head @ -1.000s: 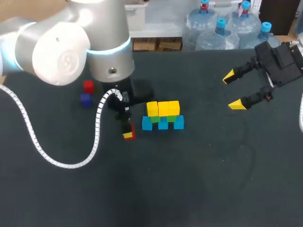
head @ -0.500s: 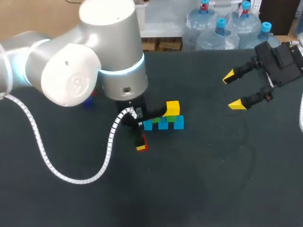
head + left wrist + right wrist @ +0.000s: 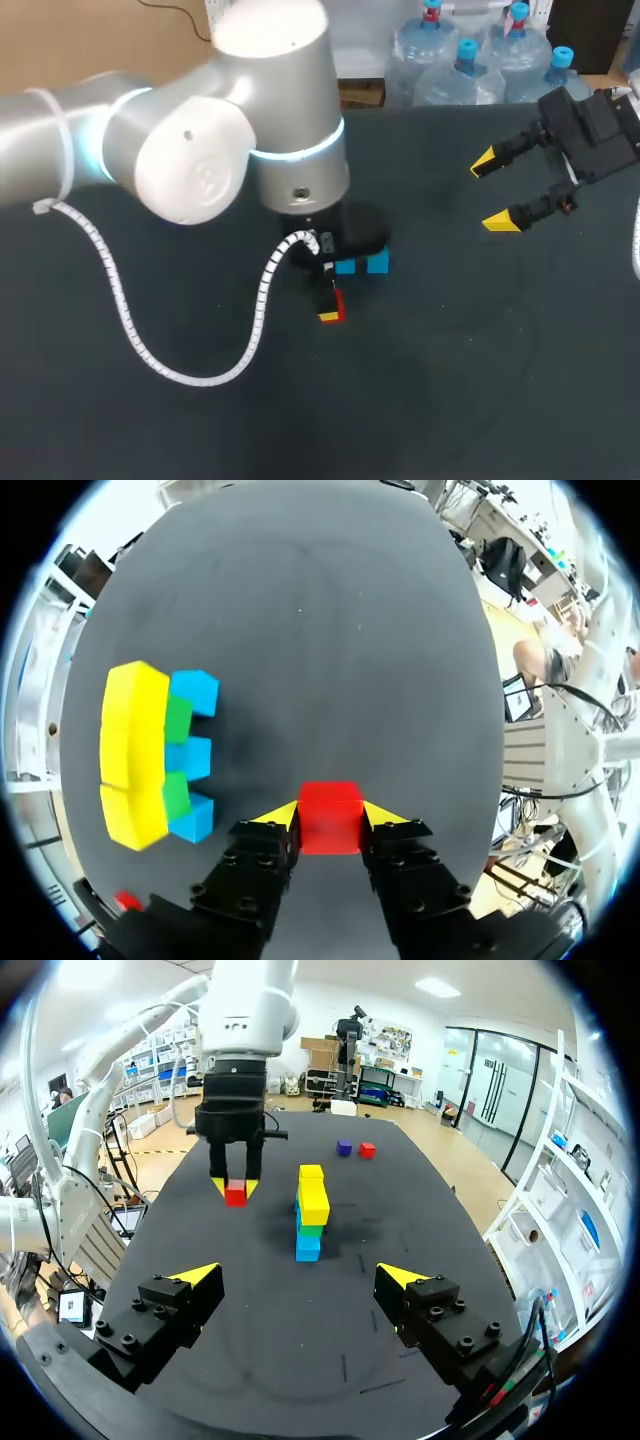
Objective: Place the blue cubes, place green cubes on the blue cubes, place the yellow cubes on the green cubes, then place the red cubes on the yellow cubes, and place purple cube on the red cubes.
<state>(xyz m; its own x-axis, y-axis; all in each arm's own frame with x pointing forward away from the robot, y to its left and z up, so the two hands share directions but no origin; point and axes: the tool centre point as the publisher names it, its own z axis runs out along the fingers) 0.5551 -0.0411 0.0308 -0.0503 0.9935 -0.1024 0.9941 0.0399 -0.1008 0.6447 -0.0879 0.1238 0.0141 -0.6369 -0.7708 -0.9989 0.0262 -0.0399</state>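
Observation:
My left gripper is shut on a red cube, held just above the table beside the stack. The stack has a row of three blue cubes, green cubes on them and yellow cubes on top. In the head view my left arm hides most of the stack; only blue cubes and the held red cube show. My right gripper hangs open and empty at the far right, well away from the stack.
A purple cube and another red cube lie loose on the table beyond the stack, seen in the right wrist view. A white coiled cable trails from my left arm over the table's left half.
My left arm has carried the red cube to the right and a little nearer, up beside the stack, and now covers the yellow and green cubes in the head view. The right arm has not moved.

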